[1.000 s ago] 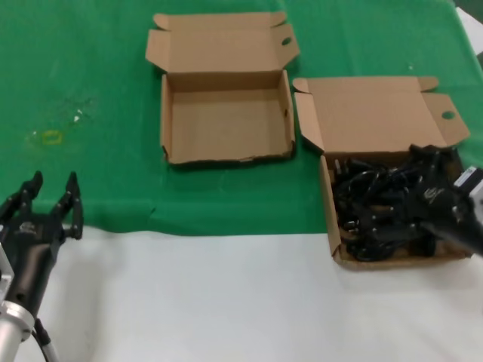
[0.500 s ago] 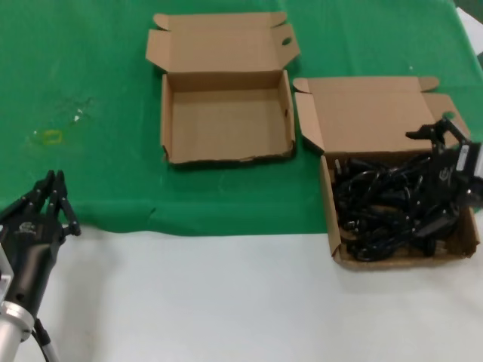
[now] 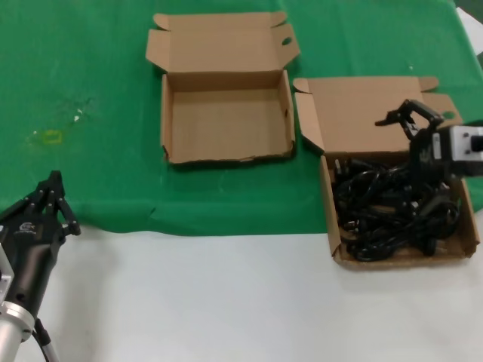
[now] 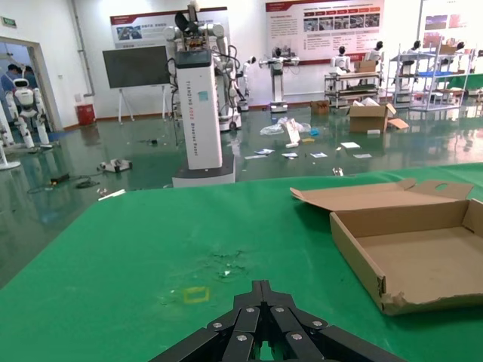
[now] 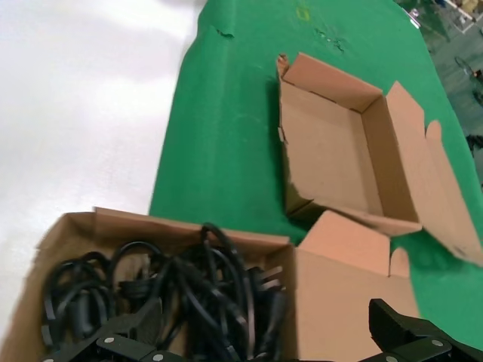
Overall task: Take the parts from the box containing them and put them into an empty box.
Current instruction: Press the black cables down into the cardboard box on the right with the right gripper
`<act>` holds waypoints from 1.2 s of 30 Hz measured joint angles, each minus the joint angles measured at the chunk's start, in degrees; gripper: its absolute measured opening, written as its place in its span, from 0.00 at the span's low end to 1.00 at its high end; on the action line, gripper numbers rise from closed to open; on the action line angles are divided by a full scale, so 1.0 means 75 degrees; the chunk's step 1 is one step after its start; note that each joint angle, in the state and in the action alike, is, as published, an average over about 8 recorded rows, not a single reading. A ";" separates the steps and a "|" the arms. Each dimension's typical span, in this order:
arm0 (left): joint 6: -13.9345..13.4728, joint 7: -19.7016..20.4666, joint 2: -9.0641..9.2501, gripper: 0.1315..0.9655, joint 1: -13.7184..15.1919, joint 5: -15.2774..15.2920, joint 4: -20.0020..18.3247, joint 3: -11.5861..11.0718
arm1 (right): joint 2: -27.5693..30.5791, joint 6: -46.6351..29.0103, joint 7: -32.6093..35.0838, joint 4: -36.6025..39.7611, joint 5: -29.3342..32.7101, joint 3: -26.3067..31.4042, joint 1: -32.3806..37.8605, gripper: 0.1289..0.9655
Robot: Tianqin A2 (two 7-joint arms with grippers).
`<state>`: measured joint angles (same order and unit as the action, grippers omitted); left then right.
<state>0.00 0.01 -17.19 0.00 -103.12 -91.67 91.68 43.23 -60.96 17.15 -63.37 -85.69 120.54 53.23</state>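
The parts, black power cords (image 3: pixel 389 207), lie tangled in the box containing them (image 3: pixel 333 226) at the right; both show in the right wrist view, the cords (image 5: pixel 189 294) and the box (image 5: pixel 166 225). My right gripper (image 3: pixel 417 154) hovers over this box's back edge. It is open wide and empty, one finger over the lid and one over the cords (image 5: pixel 264 317). The empty box (image 3: pixel 226 121), with a ragged front rim, stands at the middle back (image 5: pixel 332 151) (image 4: pixel 423 256). My left gripper (image 3: pixel 50 197) is shut and empty at the near left (image 4: pixel 261 290).
A green cloth (image 3: pixel 90 90) covers the far half of the table and the near half is white (image 3: pixel 226 302). A small yellow mark (image 3: pixel 51 136) sits on the cloth at the left. Both boxes' lids lie open towards the back.
My right gripper has moved back a little towards the lid, jaws wide. My left gripper's fingers have closed together; that arm has stayed in place.
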 joint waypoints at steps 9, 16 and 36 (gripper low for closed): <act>0.0000 0.0000 0.0000 0.01 0.0000 0.0000 0.0000 0.0000 | -0.0471 -0.0188 0.0448 0.0671 0.0358 0.0154 0.0488 1.00; 0.0000 0.0000 0.0000 0.01 0.0000 0.0000 0.0000 0.0000 | -0.0606 -0.0268 0.0672 0.1006 0.0511 0.0186 0.0587 0.97; 0.0000 0.0000 0.0000 0.01 0.0000 0.0000 0.0000 0.0000 | -0.0775 -0.0173 0.0880 0.1204 0.0564 0.0040 0.0488 0.67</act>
<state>0.00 0.01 -17.19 0.00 -103.12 -91.67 91.68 37.42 -62.25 23.74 -54.33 -81.46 120.84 56.88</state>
